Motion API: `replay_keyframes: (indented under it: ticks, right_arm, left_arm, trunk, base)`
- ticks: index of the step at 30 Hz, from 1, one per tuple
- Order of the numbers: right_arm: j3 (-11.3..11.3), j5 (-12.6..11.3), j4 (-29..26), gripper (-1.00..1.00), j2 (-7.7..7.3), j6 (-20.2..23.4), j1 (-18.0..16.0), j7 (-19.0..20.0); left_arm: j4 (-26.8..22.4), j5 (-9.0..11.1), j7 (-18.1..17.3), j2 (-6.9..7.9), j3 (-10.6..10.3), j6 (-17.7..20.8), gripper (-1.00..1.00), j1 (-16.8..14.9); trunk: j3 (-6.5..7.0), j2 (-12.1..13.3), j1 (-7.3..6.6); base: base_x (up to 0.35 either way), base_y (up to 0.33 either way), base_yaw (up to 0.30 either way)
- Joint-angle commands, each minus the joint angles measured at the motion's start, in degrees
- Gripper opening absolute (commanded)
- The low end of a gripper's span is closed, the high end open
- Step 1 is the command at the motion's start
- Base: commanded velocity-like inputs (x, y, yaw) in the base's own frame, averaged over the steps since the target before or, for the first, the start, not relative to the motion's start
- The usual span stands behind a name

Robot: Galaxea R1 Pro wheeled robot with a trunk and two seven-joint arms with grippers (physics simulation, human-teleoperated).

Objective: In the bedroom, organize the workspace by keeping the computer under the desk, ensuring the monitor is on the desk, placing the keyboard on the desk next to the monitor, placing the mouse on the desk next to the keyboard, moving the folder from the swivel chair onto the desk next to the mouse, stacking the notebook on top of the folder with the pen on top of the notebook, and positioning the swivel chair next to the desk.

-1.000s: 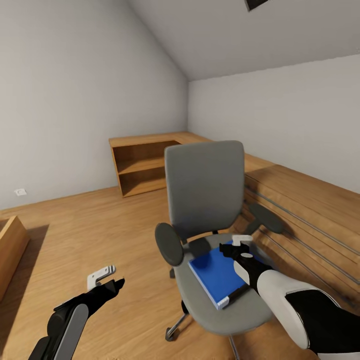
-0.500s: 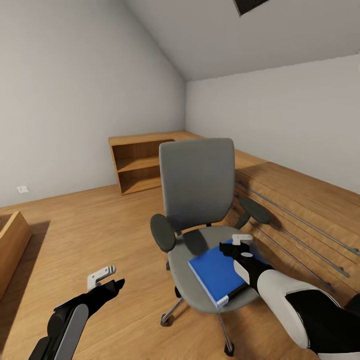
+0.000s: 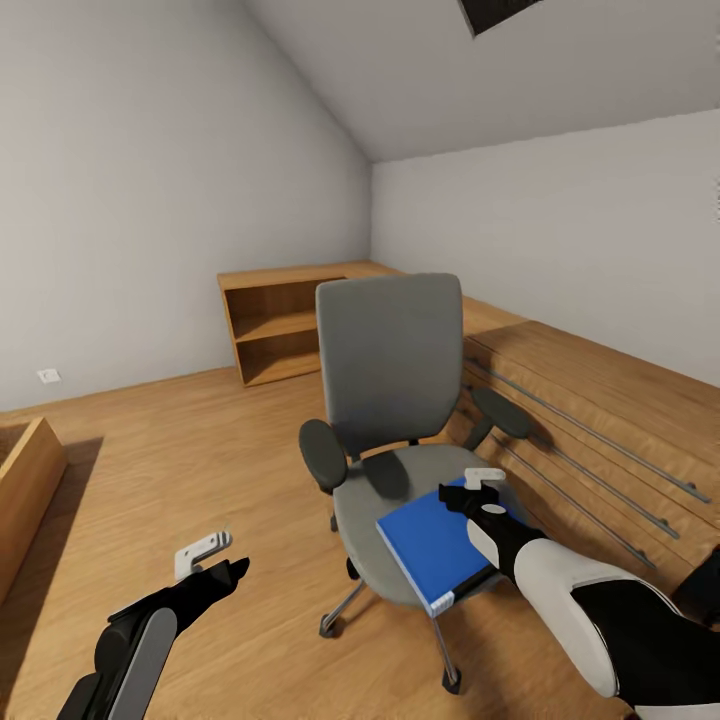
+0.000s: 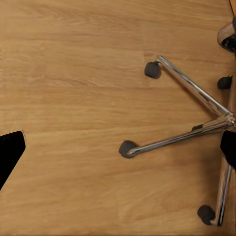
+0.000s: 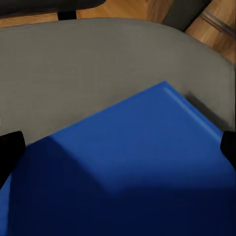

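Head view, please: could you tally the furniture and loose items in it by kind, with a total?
Swivel chair: 1
Blue folder, held over the chair seat by the right claw: 1
Low wooden shelving: 1
Wooden box edge at the picture's left: 1
Total: 4

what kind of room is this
Probably an attic room used as a home office: a sloped grey ceiling with a skylight, a light wood floor, low wooden shelving and a grey office chair with a blue folder held over it.
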Motion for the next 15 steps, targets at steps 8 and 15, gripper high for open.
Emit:
replay_keyframes:
  ticks: [8,15]
  right_arm:
    - [0.77,-0.83,0.88,1.0,0.02,-0.19,-0.02,-0.17]
    - [0.79,-0.83,0.88,1.0,0.06,-0.22,0.0,-0.17]
  left_arm:
    - [-0.07,0.63,0.46,-0.02,0.04,0.21,1.0,-0.04]
    - [-0.07,0.55,0.51,-0.02,0.04,0.21,1.0,-0.04]
  trunk:
    - [-0.07,-0.02,-0.03]
    - [0.83,1.98,-1.12]
  base:
    - [-0.072,0.0,0.0]
    - [-0.005,0.0,0.0]
